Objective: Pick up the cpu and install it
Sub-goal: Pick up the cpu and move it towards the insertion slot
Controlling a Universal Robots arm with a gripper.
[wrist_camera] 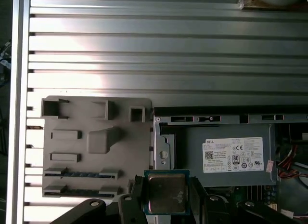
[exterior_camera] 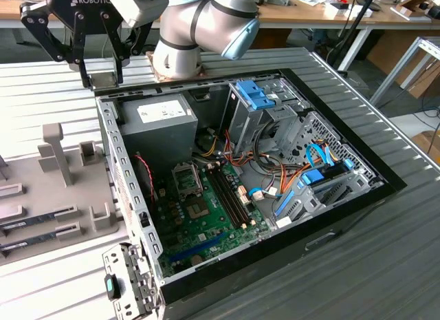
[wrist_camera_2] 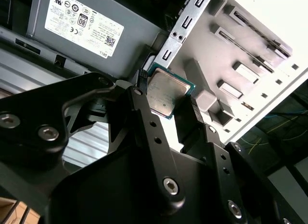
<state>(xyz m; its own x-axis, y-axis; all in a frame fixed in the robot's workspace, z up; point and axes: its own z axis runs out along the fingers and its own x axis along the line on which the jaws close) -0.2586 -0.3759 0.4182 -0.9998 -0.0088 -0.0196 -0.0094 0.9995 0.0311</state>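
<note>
Free room above the socket [exterior_camera: 187, 181]; power supply [exterior_camera: 161, 124] crowds its far side, case wall [exterior_camera: 127, 175] the exterior view's left.

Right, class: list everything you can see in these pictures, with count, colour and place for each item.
cpu: one, silvery-grey top, held between the gripper's fingers
computer case: one, black and grey, open, lying on the table
power supply: one, grey with a white label, in the case corner nearest the gripper
motherboard: one, green, on the case floor
blue plastic pieces: at least two, in the drive bays
fixture tray: one, grey, at the exterior view's left of the case
memory sticks: two, dark, in slots on the tray
table: one, silvery, ribbed, under everything
robot arm: one, grey with a blue cap, behind the case
gripper: one, black, shut on the cpu
</note>
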